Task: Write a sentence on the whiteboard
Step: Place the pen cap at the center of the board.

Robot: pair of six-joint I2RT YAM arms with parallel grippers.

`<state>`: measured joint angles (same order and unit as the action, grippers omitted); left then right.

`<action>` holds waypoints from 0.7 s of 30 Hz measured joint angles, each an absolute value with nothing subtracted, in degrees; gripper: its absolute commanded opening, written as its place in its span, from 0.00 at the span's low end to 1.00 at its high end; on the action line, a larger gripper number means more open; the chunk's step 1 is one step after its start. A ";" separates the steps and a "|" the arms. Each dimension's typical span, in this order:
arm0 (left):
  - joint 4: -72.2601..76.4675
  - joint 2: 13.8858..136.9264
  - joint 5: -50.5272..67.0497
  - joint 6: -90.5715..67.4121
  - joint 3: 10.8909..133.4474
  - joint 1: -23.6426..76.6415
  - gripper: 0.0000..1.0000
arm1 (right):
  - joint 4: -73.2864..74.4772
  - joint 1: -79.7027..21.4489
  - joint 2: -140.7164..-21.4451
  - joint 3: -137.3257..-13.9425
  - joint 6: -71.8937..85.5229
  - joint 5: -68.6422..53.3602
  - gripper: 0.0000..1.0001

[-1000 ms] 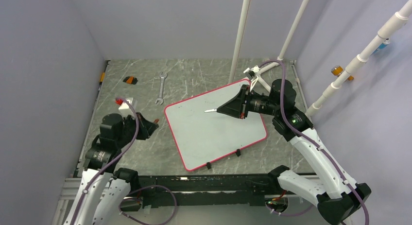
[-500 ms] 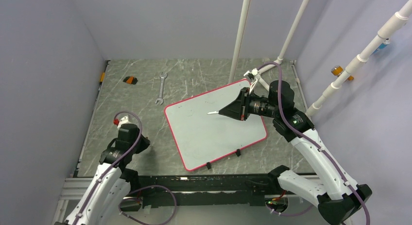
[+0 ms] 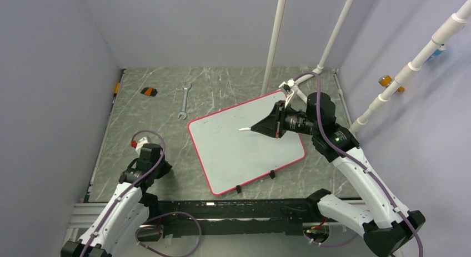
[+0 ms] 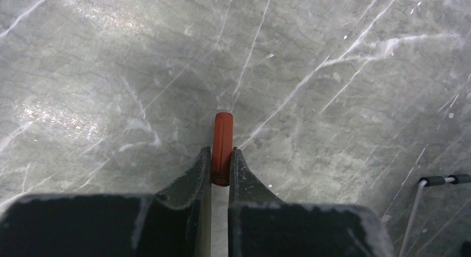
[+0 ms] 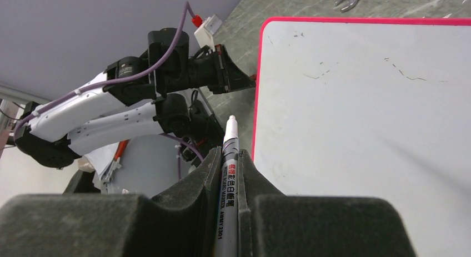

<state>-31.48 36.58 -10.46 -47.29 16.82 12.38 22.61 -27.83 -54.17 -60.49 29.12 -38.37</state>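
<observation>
Gripping a white marker (image 5: pixel 229 157) in closed right fingers (image 5: pixel 201 182) with its tip over the middle of the red-framed whiteboard (image 3: pixel 247 157) flat on the marbled surface (image 4: pixel 344 74), and pinching a red cap (image 4: pixel 222 140) between left fingers (image 4: pixel 191 179) well off its left edge.

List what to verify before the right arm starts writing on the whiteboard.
1. Marker gripped by right gripper: ok, jaws shut on its barrel.
2. Cap removed: ok, red cap pinched in left gripper, away from the board.
3. Whiteboard free for writing: ok, only faint specks, no writing yet.
4. Tip touching board: not yet.
5. Wrench off the board: ok.
</observation>
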 measured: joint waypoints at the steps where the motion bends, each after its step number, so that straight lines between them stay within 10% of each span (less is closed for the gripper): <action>1: -31.24 36.58 -10.44 -47.42 16.78 12.38 0.19 | 22.65 -27.86 -54.17 -60.49 29.12 -38.26 0.00; 9: -29.74 36.71 -9.80 -47.27 16.60 12.38 0.61 | 22.79 -27.86 -54.19 -60.49 29.10 -37.71 0.00; 21: -36.16 29.74 -10.41 -46.22 20.99 12.38 0.70 | 24.34 -27.86 -53.54 -60.49 28.23 -36.18 0.00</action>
<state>-36.16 29.74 -10.41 -46.22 20.99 12.38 24.34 -27.86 -53.54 -60.49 28.23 -36.18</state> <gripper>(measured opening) 0.679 0.141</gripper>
